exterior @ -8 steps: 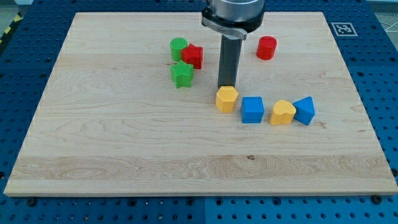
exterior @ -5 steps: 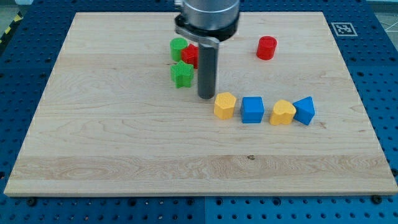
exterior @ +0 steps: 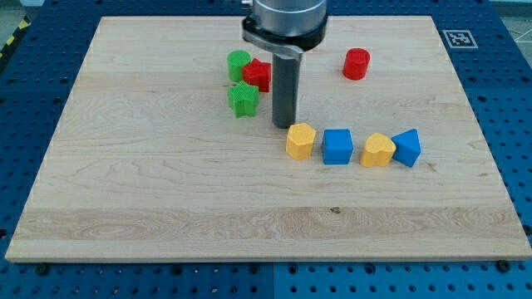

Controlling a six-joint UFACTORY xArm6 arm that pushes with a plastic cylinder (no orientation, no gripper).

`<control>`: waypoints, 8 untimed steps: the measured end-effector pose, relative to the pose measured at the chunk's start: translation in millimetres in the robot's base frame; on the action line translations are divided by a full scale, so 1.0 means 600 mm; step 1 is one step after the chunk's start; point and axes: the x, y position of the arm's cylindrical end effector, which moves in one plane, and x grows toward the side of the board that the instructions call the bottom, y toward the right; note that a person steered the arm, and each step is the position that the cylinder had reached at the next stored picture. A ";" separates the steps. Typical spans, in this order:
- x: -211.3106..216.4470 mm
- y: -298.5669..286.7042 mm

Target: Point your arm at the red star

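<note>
The red star [exterior: 257,75] lies near the view's top, left of centre, touching a green cylinder [exterior: 238,64] on its left. A green star [exterior: 243,99] sits just below them. My tip [exterior: 285,125] rests on the board to the lower right of the red star, right of the green star and just above the left edge of the yellow hexagon block [exterior: 301,140]. The rod stands upright and hides part of the board to the right of the red star.
A row runs along the middle right: the yellow hexagon, a blue cube [exterior: 337,146], a yellow heart [exterior: 378,150] and a blue triangle [exterior: 407,147]. A red cylinder [exterior: 357,64] stands at the upper right. The wooden board [exterior: 166,208] lies on a blue pegboard.
My tip swung left from above the yellow hexagon, then came back a little to the right. The yellow hexagon has moved slightly toward the front; no other block has moved.
</note>
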 end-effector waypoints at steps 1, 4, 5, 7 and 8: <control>-0.025 0.007; -0.092 0.038; -0.138 0.038; -0.167 0.014; -0.167 -0.010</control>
